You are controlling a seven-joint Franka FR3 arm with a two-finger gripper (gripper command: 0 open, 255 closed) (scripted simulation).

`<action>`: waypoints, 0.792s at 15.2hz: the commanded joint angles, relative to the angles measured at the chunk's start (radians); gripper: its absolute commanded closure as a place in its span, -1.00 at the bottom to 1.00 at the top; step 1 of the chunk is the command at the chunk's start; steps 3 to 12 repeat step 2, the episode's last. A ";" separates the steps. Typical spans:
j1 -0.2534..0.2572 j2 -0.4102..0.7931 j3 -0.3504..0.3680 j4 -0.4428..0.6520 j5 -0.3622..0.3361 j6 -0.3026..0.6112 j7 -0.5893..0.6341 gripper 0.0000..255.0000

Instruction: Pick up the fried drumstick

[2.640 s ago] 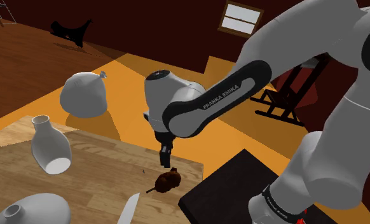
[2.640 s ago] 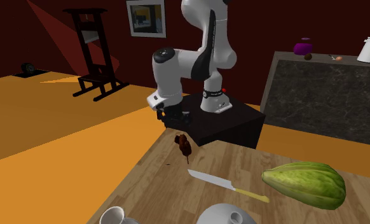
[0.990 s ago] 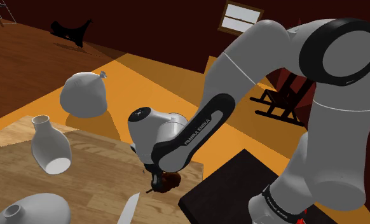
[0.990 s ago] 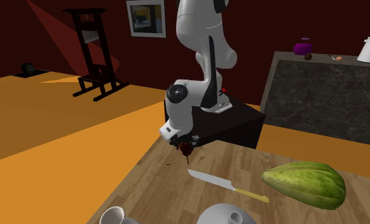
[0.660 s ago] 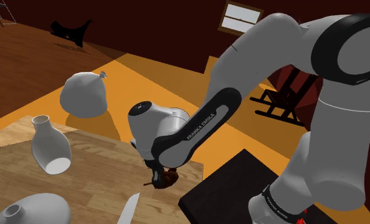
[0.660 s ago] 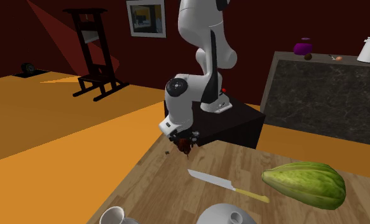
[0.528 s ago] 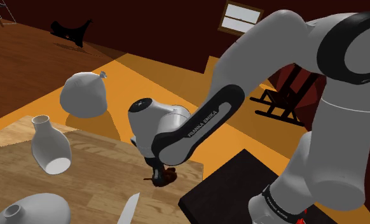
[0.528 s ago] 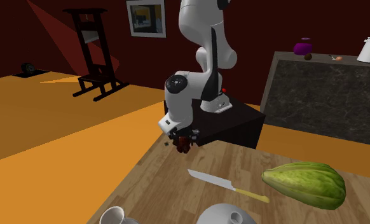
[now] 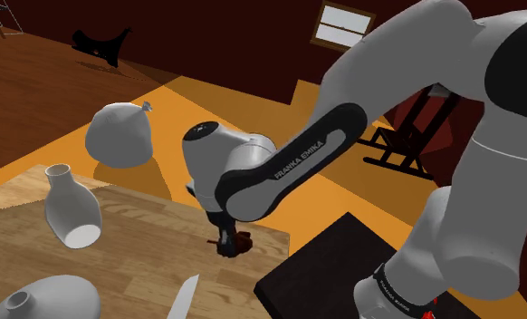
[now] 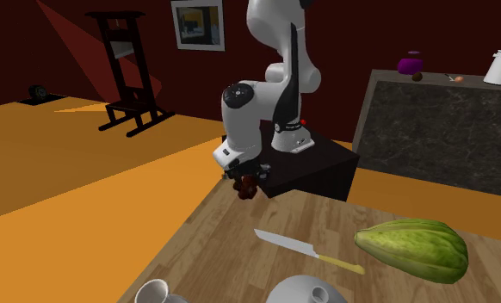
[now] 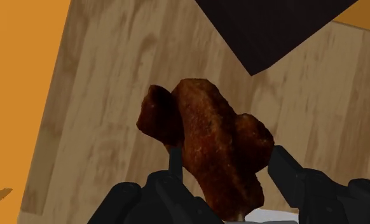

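Note:
A dark brown fried drumstick (image 11: 206, 143) sits clasped between my two black fingers (image 11: 284, 167) in the wrist view, with the wooden table (image 11: 114, 127) well beneath it. From the shoulder view, my gripper (image 9: 228, 243) hangs a short way above the table's corner, shut on the drumstick (image 9: 242, 241). The second exterior view has the gripper (image 10: 245, 188) and the drumstick (image 10: 246, 190) lifted off the tabletop beside the black stand (image 10: 313, 168).
A knife (image 10: 305, 250) lies on the table (image 10: 395, 284) near a green melon-like fruit (image 10: 417, 248). White vases (image 9: 70, 207) and a white gourd-shaped vessel (image 9: 119, 133) stand on the shoulder view's left. A dark counter (image 10: 438, 129) rises behind.
The gripper closed on the drumstick on the table, then rose with it; the drumstick now hangs above the wood.

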 commanded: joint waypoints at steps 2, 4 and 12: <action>-0.002 -0.016 0.003 -0.002 0.007 -0.013 -0.006 1.00; -0.002 -0.016 0.003 -0.002 0.007 -0.013 -0.006 1.00; -0.002 -0.016 0.003 -0.002 0.007 -0.013 -0.006 1.00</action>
